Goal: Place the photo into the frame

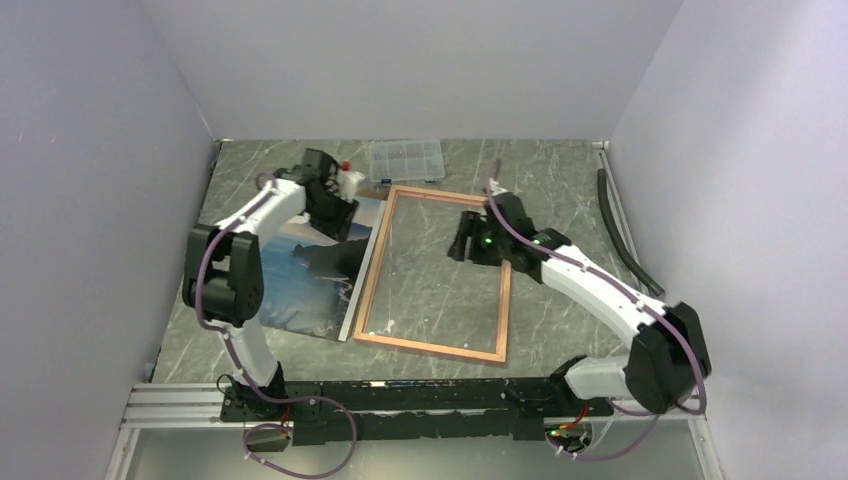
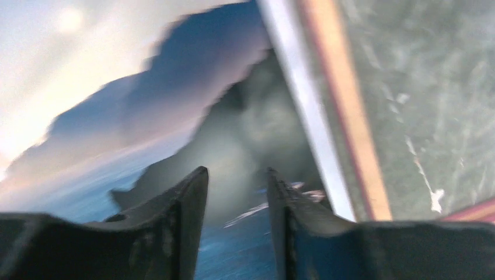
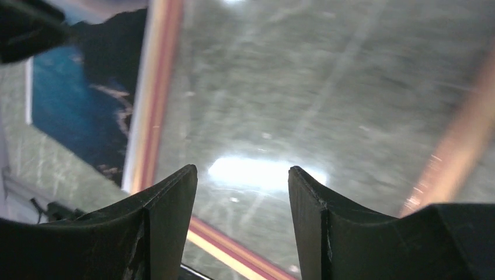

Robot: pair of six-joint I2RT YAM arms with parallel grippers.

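The photo (image 1: 300,295) lies flat at the left, dark mountains over blue water, its right edge against the frame's left rail. The frame (image 1: 430,346) lies flat mid-table, wood-brown side up, with the table showing through its pane. My left gripper (image 1: 340,225) hovers over the photo's far part, open and empty; its wrist view shows the photo (image 2: 175,116) under the gripper (image 2: 236,178) and the frame rail (image 2: 344,116) to the right. My right gripper (image 1: 465,245) is open and empty over the pane; its wrist view shows the gripper (image 3: 242,172), the frame rail (image 3: 156,99) and the photo (image 3: 76,99).
A clear compartment box (image 1: 405,160) stands at the back. A black cable (image 1: 625,240) runs along the right wall. Grey walls close in three sides.
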